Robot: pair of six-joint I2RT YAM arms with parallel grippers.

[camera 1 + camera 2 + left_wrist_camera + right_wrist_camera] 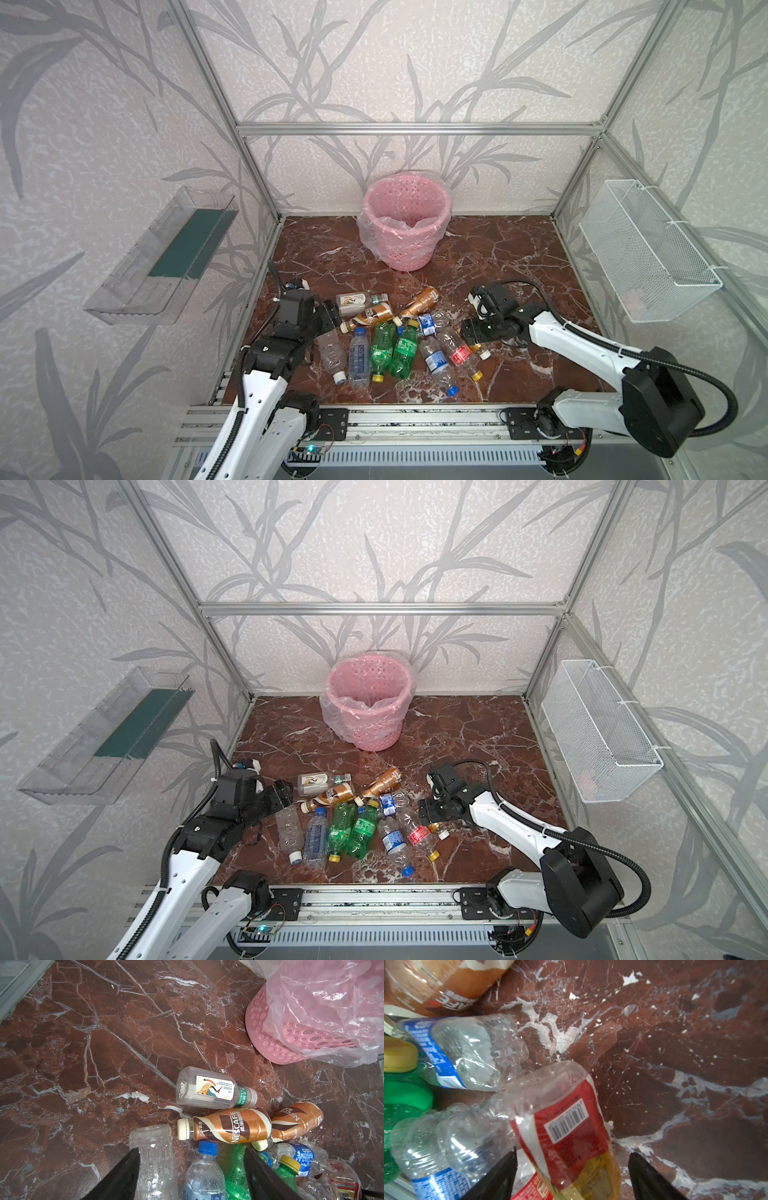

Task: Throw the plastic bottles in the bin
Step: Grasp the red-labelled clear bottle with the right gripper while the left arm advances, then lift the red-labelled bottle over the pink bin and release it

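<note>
within the spread right tool (573, 1154), a red-labelled bottle (566, 1124)

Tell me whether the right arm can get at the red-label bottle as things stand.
Probably yes: the right gripper hangs open astride the red-label bottle, and nothing lies over it.

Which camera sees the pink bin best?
The top views. In both top views the bin shows whole: rim, bag and inside. The left wrist view catches only its lower wall and some bag. The right wrist view shows none of it.
</note>
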